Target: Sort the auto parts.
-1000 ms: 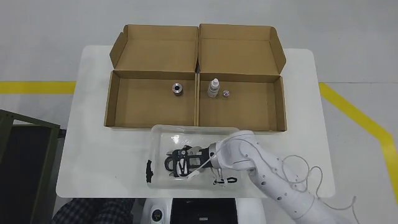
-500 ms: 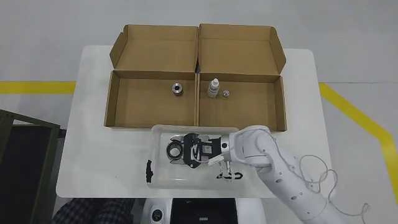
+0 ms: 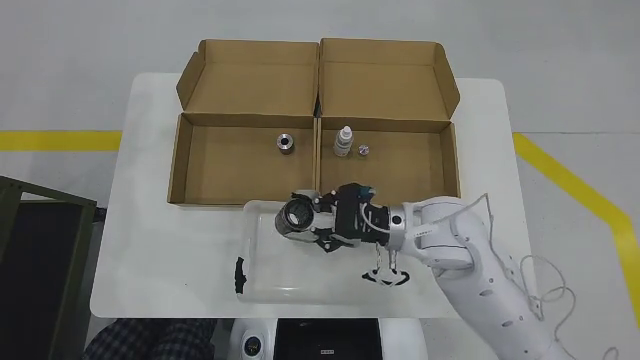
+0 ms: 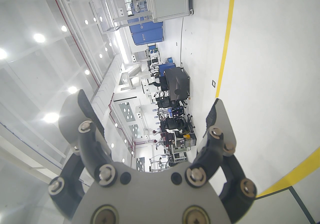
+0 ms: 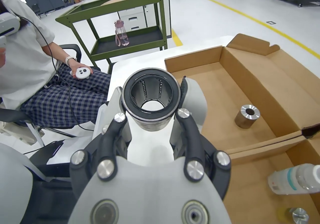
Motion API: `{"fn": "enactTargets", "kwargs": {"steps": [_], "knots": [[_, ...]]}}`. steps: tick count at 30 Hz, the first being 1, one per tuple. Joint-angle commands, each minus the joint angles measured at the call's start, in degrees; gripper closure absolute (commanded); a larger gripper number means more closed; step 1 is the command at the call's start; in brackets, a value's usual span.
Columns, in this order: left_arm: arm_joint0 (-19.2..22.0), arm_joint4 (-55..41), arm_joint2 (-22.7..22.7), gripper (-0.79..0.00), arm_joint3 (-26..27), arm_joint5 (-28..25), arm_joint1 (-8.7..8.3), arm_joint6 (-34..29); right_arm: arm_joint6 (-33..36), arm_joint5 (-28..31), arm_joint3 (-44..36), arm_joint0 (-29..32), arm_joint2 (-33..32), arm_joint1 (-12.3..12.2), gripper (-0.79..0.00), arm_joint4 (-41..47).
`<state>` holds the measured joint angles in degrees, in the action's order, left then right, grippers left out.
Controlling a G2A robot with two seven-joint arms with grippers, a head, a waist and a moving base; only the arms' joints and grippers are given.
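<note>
My right gripper is shut on a hollow metal cylinder with a black rim, a linear bearing, held above the far edge of the clear plastic tray. A black wire clip hangs from my right wrist over the tray's right part, and a small black part hangs at its left edge. The left cardboard box holds a steel bushing. The right box holds a small white bottle and a small metal piece. My left gripper is open, pointing away from the table.
The two boxes stand side by side at the back of the white table, lids folded back. A green cart is off the table's left side, and a seated person with a controller is at its front edge, near the left corner.
My right gripper has lifted the bearing out of the tray and carried it toward the boxes. The arm has moved up and forward.
</note>
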<state>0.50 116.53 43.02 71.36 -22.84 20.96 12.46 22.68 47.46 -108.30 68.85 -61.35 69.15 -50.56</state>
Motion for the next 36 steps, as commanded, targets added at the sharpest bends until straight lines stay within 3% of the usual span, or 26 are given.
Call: {"fn": "enactTargets", "kwargs": {"steps": [1, 13, 36], "knots": [[0.0, 0.0, 0.0, -0.785, 0.0, 0.0, 0.00, 0.0, -0.6, -0.5, -0.5, 0.2, -1.1, -0.2, 0.000, 0.4], [0.0, 0.0, 0.0, -0.785, 0.0, 0.0, 0.00, 0.0, -5.5, -1.5, -2.0, 1.8, -5.1, -0.9, 0.000, 3.8], [0.0, 0.0, 0.0, -0.785, 0.0, 0.0, 0.00, 0.0, -6.6, -2.1, -1.6, 0.9, -5.3, -1.4, 0.000, 7.2]]}}
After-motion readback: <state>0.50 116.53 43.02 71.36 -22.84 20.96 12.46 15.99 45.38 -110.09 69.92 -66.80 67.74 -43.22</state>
